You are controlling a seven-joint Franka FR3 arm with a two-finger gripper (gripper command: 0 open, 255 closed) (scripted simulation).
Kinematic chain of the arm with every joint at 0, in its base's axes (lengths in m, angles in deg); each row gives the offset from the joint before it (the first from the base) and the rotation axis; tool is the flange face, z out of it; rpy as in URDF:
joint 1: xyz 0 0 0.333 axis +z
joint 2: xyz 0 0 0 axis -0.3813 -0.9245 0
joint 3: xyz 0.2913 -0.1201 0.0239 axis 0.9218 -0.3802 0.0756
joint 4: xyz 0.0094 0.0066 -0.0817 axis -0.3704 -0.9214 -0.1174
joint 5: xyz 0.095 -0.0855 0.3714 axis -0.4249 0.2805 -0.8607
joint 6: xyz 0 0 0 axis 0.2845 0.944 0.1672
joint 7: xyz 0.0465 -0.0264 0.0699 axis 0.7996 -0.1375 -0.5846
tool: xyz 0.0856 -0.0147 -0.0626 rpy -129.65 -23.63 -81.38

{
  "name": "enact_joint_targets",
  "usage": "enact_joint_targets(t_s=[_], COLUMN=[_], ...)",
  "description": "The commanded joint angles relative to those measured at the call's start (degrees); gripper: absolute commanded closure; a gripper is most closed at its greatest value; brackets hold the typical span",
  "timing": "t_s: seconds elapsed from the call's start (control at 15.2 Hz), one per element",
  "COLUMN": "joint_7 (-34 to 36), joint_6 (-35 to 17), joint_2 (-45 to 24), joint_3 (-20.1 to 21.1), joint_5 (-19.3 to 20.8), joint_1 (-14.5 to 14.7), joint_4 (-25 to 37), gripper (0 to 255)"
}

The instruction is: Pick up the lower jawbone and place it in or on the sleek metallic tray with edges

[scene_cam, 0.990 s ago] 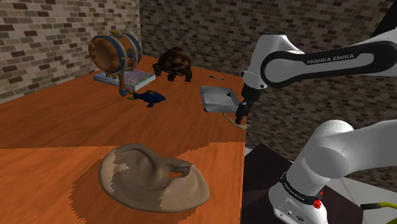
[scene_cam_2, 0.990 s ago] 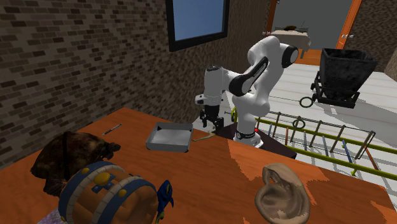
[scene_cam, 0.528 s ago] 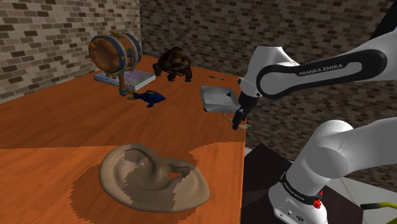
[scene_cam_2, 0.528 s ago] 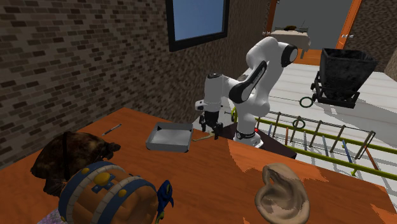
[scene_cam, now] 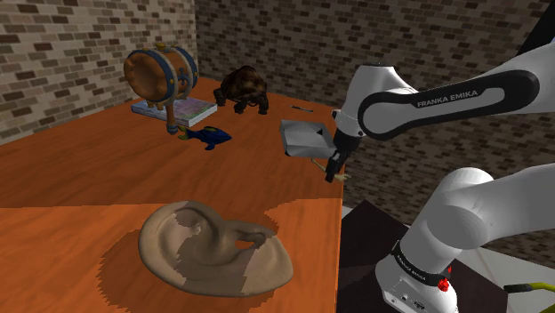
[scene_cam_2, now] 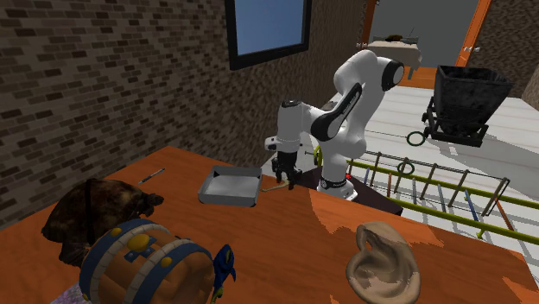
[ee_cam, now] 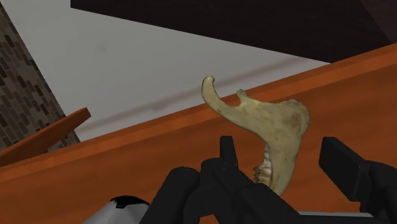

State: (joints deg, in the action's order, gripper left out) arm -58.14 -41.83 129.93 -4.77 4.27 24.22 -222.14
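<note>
One pale tan lower jawbone is lying on the orange counter, right at the edge nearest the robot's stand. Its hooked end is pointing away from the hand, and its toothed part is sitting low between the two black fingers. The end effector is straddling the bone with its fingers standing wide apart. A gap is showing on either side, so nothing is being gripped.

The white arm is rising from the stand and folding over at a high elbow. Its forearm is reaching toward the shoulder view's left, and its wrist is bending so that the hand is pointing almost straight down at the counter's edge.

Just beside the bone, toward the shoulder view's left, a grey tray with raised edges is resting flat on the counter. Farther along, a blue fish figure is lying near a dark turtle. A brown barrel with blue bands is standing on a flat book. Well apart from these, a large ear model is lying near the front of the shoulder view.
</note>
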Motion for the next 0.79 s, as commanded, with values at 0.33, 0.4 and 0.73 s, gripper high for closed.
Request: enact_joint_targets(t_s=[0.33,0.4,0.73], joint_7=[-0.1,-0.4,-0.1], joint_6=[0.2,0.0,3.0], joint_2=[0.2,-0.1,1.3], joint_3=[-0.1,-0.3,0.1], joint_5=[0.1,0.3,-0.1], joint_1=[-0.1,-0.3,-0.2], joint_4=[-0.1,0.0,1.6], gripper=[255,255,255])
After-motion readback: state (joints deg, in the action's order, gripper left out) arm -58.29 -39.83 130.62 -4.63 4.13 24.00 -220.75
